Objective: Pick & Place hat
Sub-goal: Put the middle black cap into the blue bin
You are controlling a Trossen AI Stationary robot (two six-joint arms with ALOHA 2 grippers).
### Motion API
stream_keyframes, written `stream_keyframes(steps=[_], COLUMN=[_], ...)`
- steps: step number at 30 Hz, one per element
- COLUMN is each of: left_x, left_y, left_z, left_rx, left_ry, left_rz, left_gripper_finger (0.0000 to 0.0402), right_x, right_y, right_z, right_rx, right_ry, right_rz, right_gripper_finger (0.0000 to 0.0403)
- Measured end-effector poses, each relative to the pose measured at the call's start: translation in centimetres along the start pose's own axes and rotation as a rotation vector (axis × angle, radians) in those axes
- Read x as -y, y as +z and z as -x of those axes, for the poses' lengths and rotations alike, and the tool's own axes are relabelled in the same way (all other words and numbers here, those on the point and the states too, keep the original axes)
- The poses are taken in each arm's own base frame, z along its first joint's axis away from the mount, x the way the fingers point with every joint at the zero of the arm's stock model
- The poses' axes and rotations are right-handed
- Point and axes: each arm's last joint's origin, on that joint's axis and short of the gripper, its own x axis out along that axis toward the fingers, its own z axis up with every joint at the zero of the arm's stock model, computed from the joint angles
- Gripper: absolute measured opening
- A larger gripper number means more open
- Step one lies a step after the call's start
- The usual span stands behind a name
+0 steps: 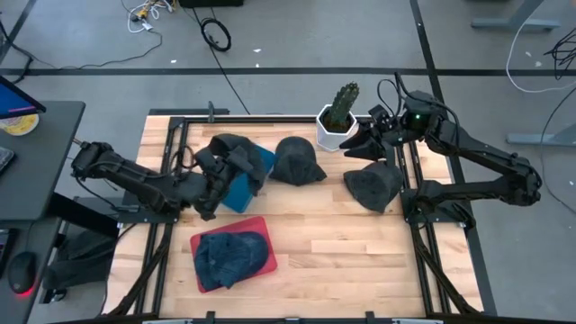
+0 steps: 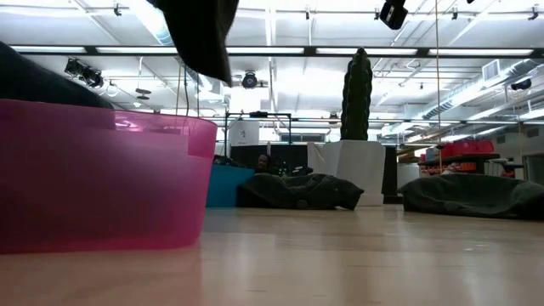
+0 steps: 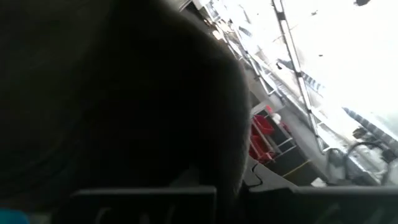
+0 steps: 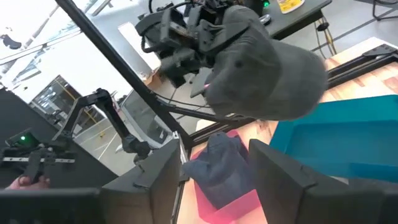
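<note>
The table (image 1: 360,261) is topped with pale wooden planks, smooth and faintly glossy in the low view, and is framed by matt black metal rails (image 1: 423,261). At 7 o'clock a pink bin (image 1: 268,236) of translucent, shiny plastic is seen, filled with soft blue denim-like cloth (image 1: 229,256). A teal bin (image 1: 241,191) of smooth plastic sits at 10 o'clock. The dark hats (image 1: 297,162) are made of matt, limp cloth. At 1 o'clock a cactus (image 1: 341,105) with a ribbed, rough surface stands in a white, smooth pot (image 1: 329,133).
</note>
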Motion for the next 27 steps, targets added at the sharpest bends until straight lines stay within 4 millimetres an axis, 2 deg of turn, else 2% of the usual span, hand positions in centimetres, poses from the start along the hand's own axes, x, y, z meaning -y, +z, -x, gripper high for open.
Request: stream_keyframes(steps=[7,11,19,27], left_x=[-2.8,-4.2,-6.9,-9.3], left_y=[-1.6,-1.2,-0.3,0.0], left_z=[-1.0,-2.4,-6.2,-7.5], left_rx=[-0.003,0.014,-0.122,-0.209], left_ry=[0.065,0.113,0.239,0.387], left_rz=[0.006,0.015,-0.068,-0.128], left_gripper_finger=[0.0002,0.0002,0.0002,0.0002], right_x=[-0.2,-0.1,-0.1,0.1], right_y=[-0.4,-0.7,-0.9,-1.2], right_z=[-0.4,-0.4,-0.4,-0.4], right_rx=[-0.013,-0.03,-0.046,-0.08], right_ry=[-0.031,-0.055,-0.059,-0.073], right_rz=[0.022,0.017,0.043,0.063], right_gripper_finger=[0.0157,0.0138,0.0112,0.0107])
